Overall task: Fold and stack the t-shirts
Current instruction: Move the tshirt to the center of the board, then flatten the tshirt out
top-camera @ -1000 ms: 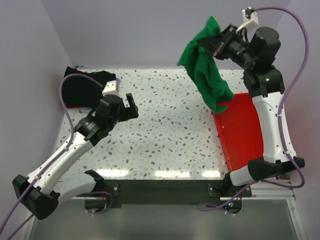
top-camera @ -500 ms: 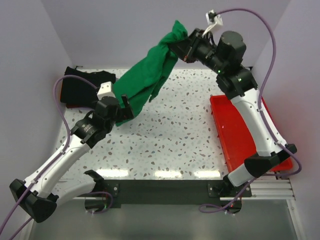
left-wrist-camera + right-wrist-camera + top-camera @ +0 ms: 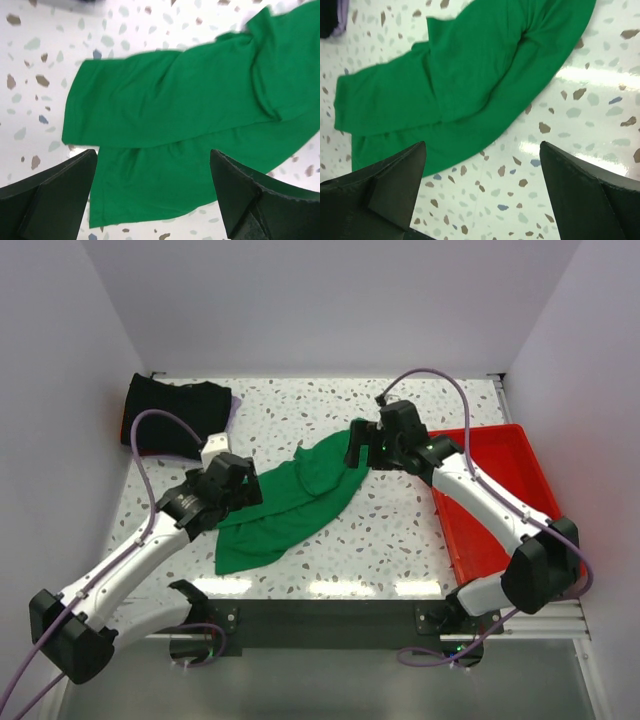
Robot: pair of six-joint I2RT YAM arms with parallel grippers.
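Top external view: the green t-shirt [image 3: 290,508] lies rumpled in a long diagonal band on the speckled surface [image 3: 400,530]. Over the left side of that shirt hangs the left end effector [image 3: 243,488], fingers spread wide and holding nothing; its wrist view shows green cloth across the gap between them. At the shirt's far right end is the right end effector [image 3: 358,448], likewise wide open and empty. Whether either touches the cloth I cannot tell. Just behind and to the left of the shirt's left end lie the black t-shirts [image 3: 172,412], folded. To its right, apart from it, lies the red tray [image 3: 500,495].
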